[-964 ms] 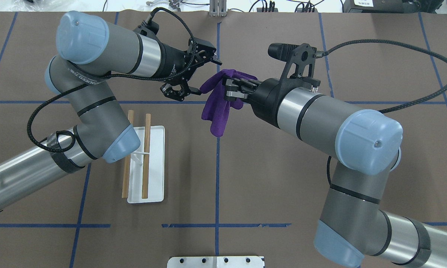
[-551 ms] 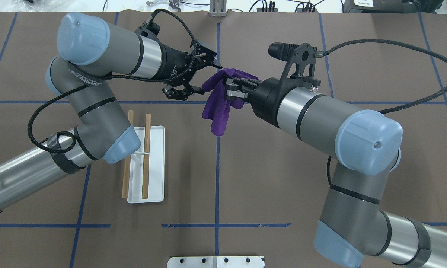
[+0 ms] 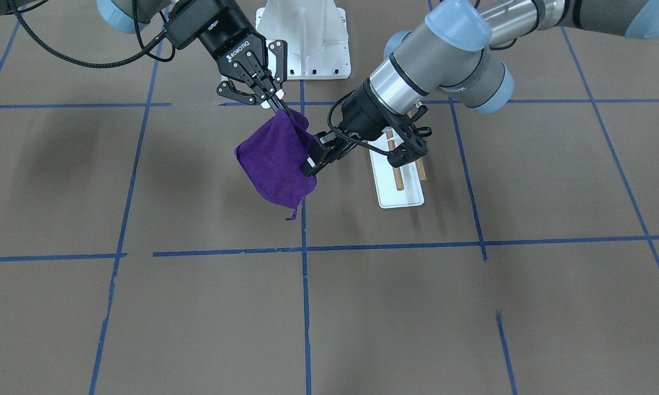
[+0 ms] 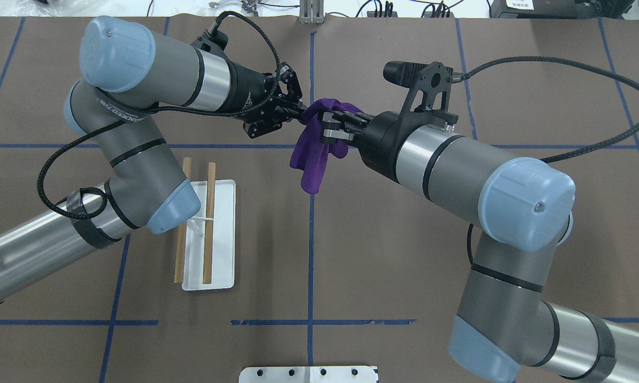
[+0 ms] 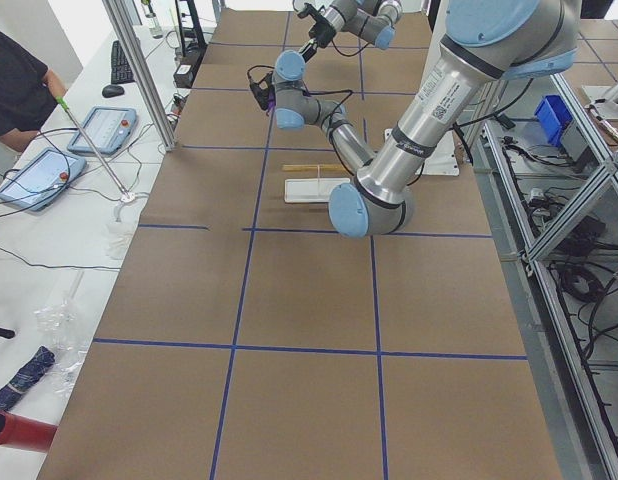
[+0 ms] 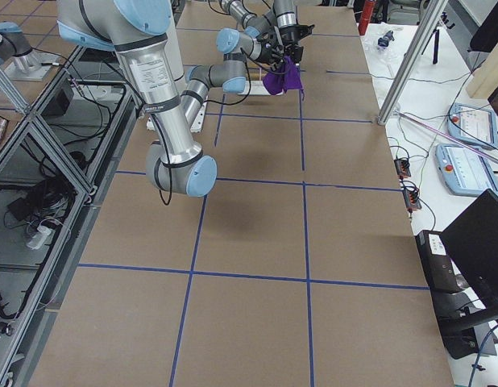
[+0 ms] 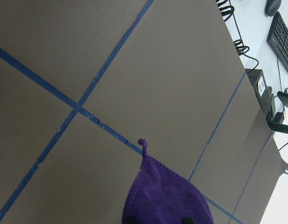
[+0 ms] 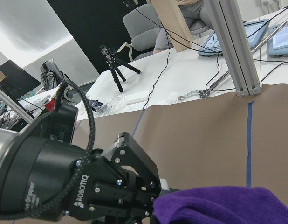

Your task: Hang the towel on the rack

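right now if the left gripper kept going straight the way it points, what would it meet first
The purple towel, which the left gripper already pinches. Just beyond in that line sits the right gripper, though depth between them is unclear.

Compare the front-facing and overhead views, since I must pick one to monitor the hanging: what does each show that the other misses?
Only the front-facing view shows the towel hanging as an open sheet, its loop tag at the lowest corner. Only the overhead view shows the rack with both dowels nearly whole; from the front the left arm covers much of them. Both show the left hand and right hand pinching the towel's edge, apart from the rack.
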Robot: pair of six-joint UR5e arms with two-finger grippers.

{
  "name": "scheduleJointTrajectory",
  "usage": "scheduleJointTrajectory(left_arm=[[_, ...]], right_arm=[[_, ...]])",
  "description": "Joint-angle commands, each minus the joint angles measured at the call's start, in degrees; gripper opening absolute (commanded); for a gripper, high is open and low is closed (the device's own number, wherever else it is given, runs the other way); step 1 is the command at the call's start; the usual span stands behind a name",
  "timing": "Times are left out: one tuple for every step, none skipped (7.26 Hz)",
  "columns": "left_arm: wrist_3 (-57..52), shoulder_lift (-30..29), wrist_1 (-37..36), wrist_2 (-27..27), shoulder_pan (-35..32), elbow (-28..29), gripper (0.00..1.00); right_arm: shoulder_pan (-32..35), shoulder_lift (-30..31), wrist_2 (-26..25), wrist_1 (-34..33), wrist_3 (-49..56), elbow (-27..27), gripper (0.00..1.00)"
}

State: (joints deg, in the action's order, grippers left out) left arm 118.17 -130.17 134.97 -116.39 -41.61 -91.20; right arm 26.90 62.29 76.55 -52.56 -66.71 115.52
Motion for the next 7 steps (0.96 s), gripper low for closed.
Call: scheduleJointTrajectory(left_arm=[[0.04, 0.09, 0.12, -0.06, -0.14, -0.12, 0.00], [-0.05, 0.18, 0.12, -0.33, -0.31, -0.20, 0.00], [-0.05, 0.09, -0.06, -0.50, -0.66, -0.20, 0.00], [-0.05, 0.00, -0.14, -0.68, -1.45, -0.29, 0.00], [0.04, -0.08, -0.23, -1.55, -2.06, -0.38, 0.00], [-0.05, -0.17, -0.49, -4.26, -3.90, -0.55, 0.00], [-0.05, -0.43, -0.67, -6.37, -5.31, -1.16, 0.00]], right_arm=[[0.08, 0.02, 0.00, 0.00, 0.00, 0.23, 0.00], [0.08, 0.02, 0.00, 0.00, 0.00, 0.24, 0.00], [0.08, 0.11, 0.00, 0.00, -0.43, 0.41, 0.00], [0.00, 0.46, 0.26, -0.17, -0.61, 1.11, 0.32], [-0.26, 0.72, 0.09, -0.18, -0.70, 1.38, 0.99], [-0.70, 1.42, 0.35, -0.44, -0.70, 2.25, 1.00], [-0.79, 3.52, 1.05, -0.70, -0.62, 4.00, 1.00]])
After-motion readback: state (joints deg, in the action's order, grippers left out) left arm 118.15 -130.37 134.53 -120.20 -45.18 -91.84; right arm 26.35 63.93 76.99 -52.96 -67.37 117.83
